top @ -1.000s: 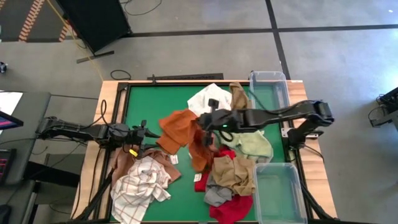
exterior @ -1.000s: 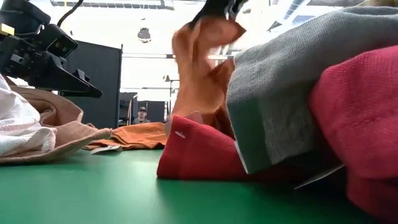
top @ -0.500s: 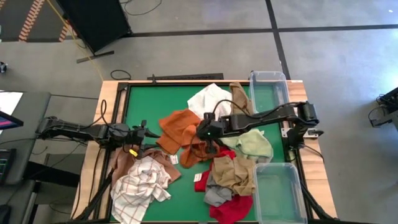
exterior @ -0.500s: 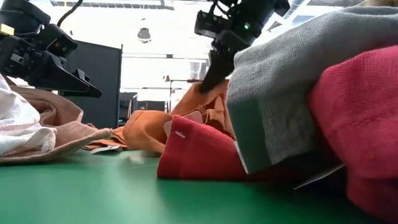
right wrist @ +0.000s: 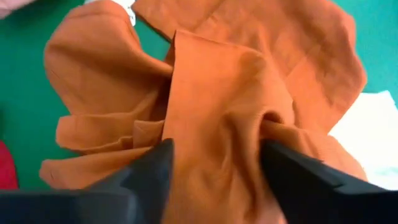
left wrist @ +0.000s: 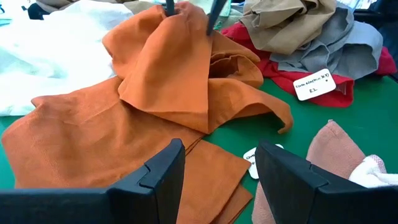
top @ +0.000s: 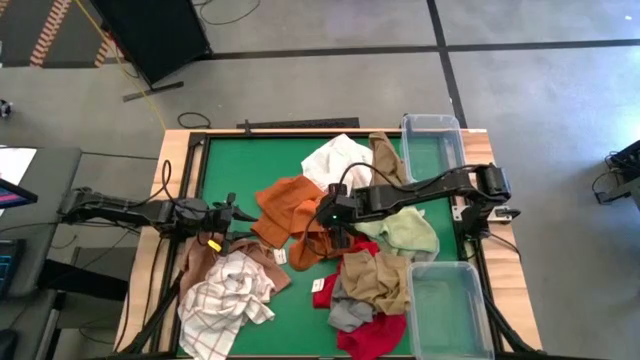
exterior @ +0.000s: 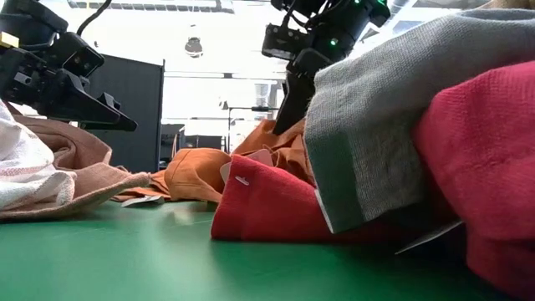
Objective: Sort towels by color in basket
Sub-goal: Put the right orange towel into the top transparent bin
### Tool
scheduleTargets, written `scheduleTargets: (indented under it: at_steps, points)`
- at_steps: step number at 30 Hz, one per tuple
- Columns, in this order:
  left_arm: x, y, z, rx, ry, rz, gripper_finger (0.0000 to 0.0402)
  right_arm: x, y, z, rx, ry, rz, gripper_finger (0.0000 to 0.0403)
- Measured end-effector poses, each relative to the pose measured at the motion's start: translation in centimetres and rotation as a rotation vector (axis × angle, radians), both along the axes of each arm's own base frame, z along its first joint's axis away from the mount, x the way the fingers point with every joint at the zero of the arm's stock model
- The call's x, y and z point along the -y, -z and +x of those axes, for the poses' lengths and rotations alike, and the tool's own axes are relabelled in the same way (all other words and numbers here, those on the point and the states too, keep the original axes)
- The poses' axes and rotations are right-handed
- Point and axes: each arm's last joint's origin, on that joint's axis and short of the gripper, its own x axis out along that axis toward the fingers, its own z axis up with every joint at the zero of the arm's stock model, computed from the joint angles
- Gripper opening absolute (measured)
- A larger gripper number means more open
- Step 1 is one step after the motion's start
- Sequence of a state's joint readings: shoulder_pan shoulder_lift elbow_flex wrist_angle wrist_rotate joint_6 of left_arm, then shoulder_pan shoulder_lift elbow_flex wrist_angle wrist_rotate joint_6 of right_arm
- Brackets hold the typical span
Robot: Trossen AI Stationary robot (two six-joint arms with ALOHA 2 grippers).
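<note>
- Green felt covers your table point(top: 250, 160), framed in wood, with grey floor all around it in the high view.
- Your right arm reaches in from the right edge across the middle of the table, and the right gripper point(top: 335, 222) points down over a crumpled rust-orange towel point(top: 312, 245).
- Its fingers point(right wrist: 146, 174) stand apart on either side of a raised fold of that cloth; the right wrist view shows the fold between them, not pinched.
- Your left arm lies low along the left side, with the left gripper point(top: 232, 214) just beside a second rust-orange towel point(top: 285, 205) that lies spread flat, fingers parted and nothing between them.
- Count two rust-orange towels, touching each other at mid-table.
- One white towel point(top: 338, 160) lies behind them.
- One pale green towel point(top: 410, 232) sits under the right arm.
- One tan towel point(top: 378, 280), one grey towel point(top: 350, 314) and one red towel point(top: 375, 335) are heaped at the front right.
- One checked white towel point(top: 225, 300) lies on a brown towel point(top: 205, 262) at the front left.
- Two clear bins stand on the right: one at the far corner point(top: 432, 140), one at the near corner point(top: 447, 305).
</note>
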State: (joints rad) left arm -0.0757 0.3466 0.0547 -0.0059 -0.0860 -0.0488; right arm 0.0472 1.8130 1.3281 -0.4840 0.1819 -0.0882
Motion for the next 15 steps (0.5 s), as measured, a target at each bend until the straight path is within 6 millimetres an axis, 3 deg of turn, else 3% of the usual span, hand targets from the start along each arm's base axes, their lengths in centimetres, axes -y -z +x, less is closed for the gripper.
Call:
scheduleTargets:
  at_steps: [7,15]
  points:
    - [0.0,0.0,0.0,-0.001,0.0,0.0,0.0185,-0.4,2.2,-0.8,-0.055,0.023,0.023,0.0388]
    - [0.0,0.0,0.0,-0.002,0.0,0.0,0.0185,0.3,5.0,-1.6,0.005,0.079,0.053,0.0393]
